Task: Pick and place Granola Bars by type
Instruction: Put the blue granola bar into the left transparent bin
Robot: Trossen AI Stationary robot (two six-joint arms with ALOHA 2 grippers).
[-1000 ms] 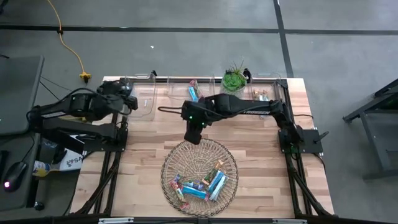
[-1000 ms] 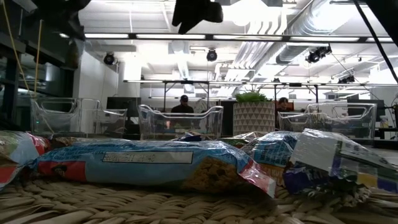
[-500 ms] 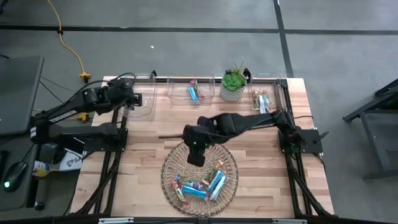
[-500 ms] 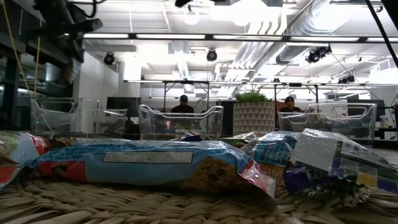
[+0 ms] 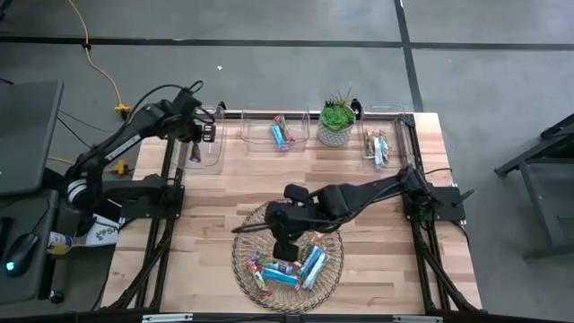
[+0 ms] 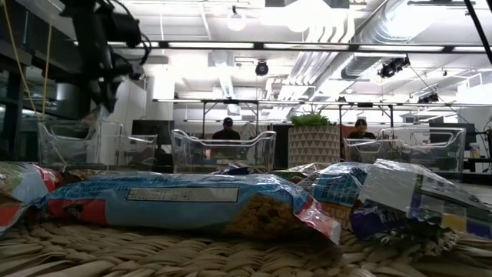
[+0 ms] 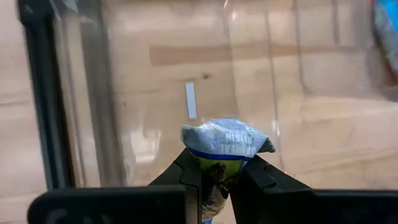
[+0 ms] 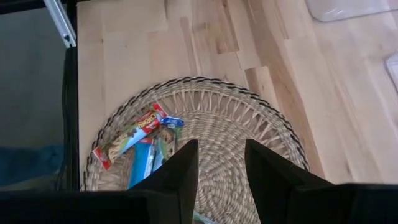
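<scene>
My left gripper point(image 7: 219, 173) hangs over the clear far-left bin point(image 5: 204, 145), shut on a silvery-blue granola bar point(image 7: 225, 143). In the low view that arm point(image 6: 104, 46) shows at the upper left. My right gripper point(image 8: 221, 158) stands open above the round woven basket point(image 8: 249, 118), with nothing between its fingers. Several granola bars point(image 5: 289, 266) lie loose in the basket's near half. Some are blue and white, some tan with red print point(image 8: 132, 138). In the low view they fill the foreground point(image 6: 184, 201). My left gripper pinches the silvery-blue bar between its two fingers. The bar's crimped end point(image 7: 227, 138) juts out past the fingertips point(image 7: 194, 167). The fingers point steeply down. The bar is lifted clear above the bin's floor.
Along the far edge stand a middle clear bin point(image 5: 280, 133) holding blue bars, a small green potted plant point(image 5: 337, 117), and a right clear bin point(image 5: 378, 144) holding tan bars. Bare wood lies between the bins and the basket.
My left gripper has sunk and tipped downward over the far-left bin, carrying the bar. My right gripper has travelled from near the middle bin toward the near edge and now hangs over the basket.
</scene>
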